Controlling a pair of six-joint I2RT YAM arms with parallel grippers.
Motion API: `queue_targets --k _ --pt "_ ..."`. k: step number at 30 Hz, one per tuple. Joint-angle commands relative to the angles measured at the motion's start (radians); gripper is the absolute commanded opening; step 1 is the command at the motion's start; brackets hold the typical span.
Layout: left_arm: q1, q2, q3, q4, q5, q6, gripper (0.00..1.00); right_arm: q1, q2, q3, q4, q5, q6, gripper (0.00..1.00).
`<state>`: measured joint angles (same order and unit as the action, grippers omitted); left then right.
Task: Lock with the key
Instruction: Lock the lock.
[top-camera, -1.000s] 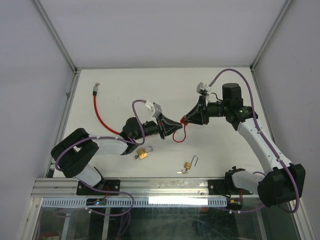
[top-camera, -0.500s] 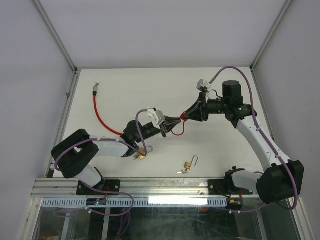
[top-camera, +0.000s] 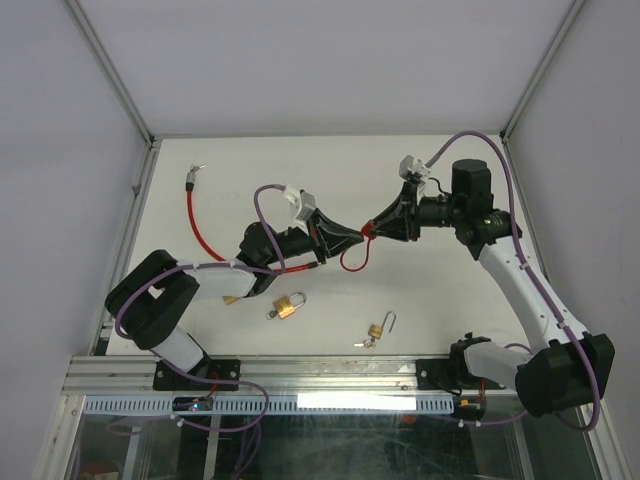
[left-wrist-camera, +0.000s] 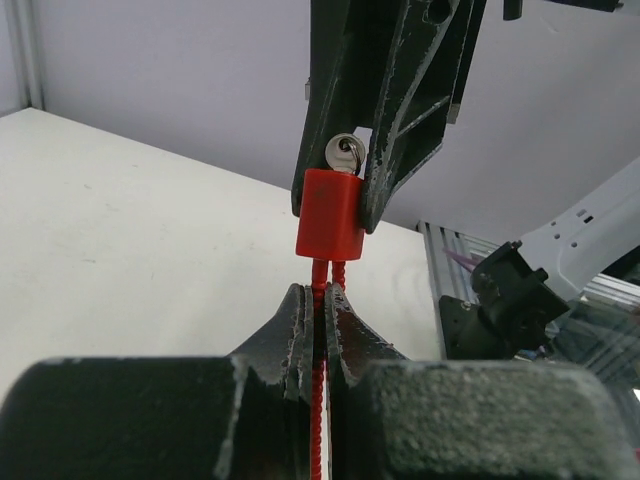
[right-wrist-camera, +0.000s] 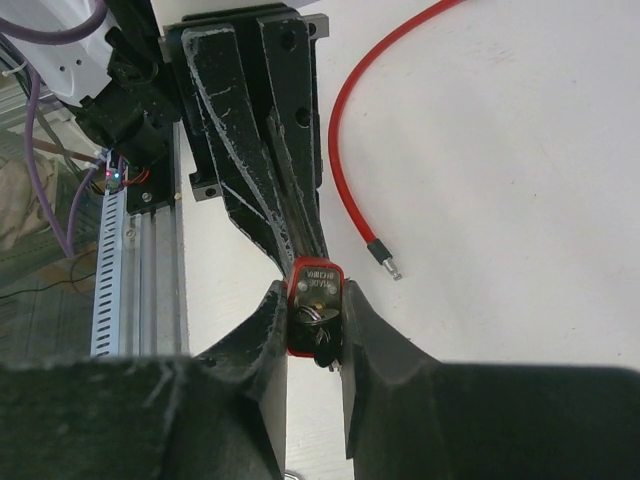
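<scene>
Two arms met above the middle of the white table (top-camera: 440, 300), tips almost touching around a red cable lock. The left gripper (left-wrist-camera: 318, 300) was clamped shut on the red cable (left-wrist-camera: 319, 275), its pads pressed flat against both sides of the cord just below the point where it entered the lock body (left-wrist-camera: 330, 215). The right gripper (right-wrist-camera: 315, 300) came in from the opposite side and pinched that red plastic lock body between its two fingers, so it was closed on the block rather than fully shut. The right wrist view showed raised lettering on the block's face, too small to read.

A silver key (left-wrist-camera: 345, 152) sat in the end of the lock body facing away from the left gripper, its round bow lying between the right gripper's fingers. How deep it sat in the keyway could not be told.

From the overhead camera, a short loop of the cable hung under the lock, between the two grippers. A separate, longer red cable emerged from behind the left arm and ran over the table towards the far left corner, where its capped end (top-camera: 190, 180) lay on the surface with a small metal tip just beyond it.

Two brass padlocks lay loose on the table nearer the arm bases: one (top-camera: 288, 305) below the left forearm, the other (top-camera: 380, 327) near the front edge between the arms, its shackle standing open.
</scene>
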<state>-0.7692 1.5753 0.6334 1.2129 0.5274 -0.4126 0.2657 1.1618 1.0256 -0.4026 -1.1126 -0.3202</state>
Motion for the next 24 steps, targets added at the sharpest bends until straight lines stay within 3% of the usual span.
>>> queue_targets --k 1,8,9,13,16,19,24 --pt "-0.021 -0.061 0.166 0.240 0.086 -0.081 0.00 0.035 0.010 -0.019 -0.104 -0.021 0.000 0.00" --pt "-0.027 -0.065 0.140 0.208 0.039 -0.015 0.00 0.035 0.020 -0.008 -0.115 -0.004 -0.026 0.00" --pt "-0.026 -0.068 0.125 0.197 0.033 0.010 0.00 0.033 0.022 0.010 -0.143 0.000 -0.047 0.05" --pt "-0.015 -0.064 0.057 0.161 0.009 0.087 0.00 0.001 -0.010 0.061 -0.204 0.008 -0.087 0.45" --pt "-0.008 -0.056 0.020 0.122 0.001 0.126 0.00 -0.031 -0.049 0.075 -0.210 0.018 -0.095 0.66" --pt "0.003 -0.046 -0.005 0.113 0.007 0.142 0.00 -0.065 -0.068 0.108 -0.264 0.017 -0.137 0.77" --pt "0.014 -0.047 -0.034 0.081 0.013 0.176 0.00 -0.140 -0.099 0.187 -0.377 0.004 -0.237 0.83"
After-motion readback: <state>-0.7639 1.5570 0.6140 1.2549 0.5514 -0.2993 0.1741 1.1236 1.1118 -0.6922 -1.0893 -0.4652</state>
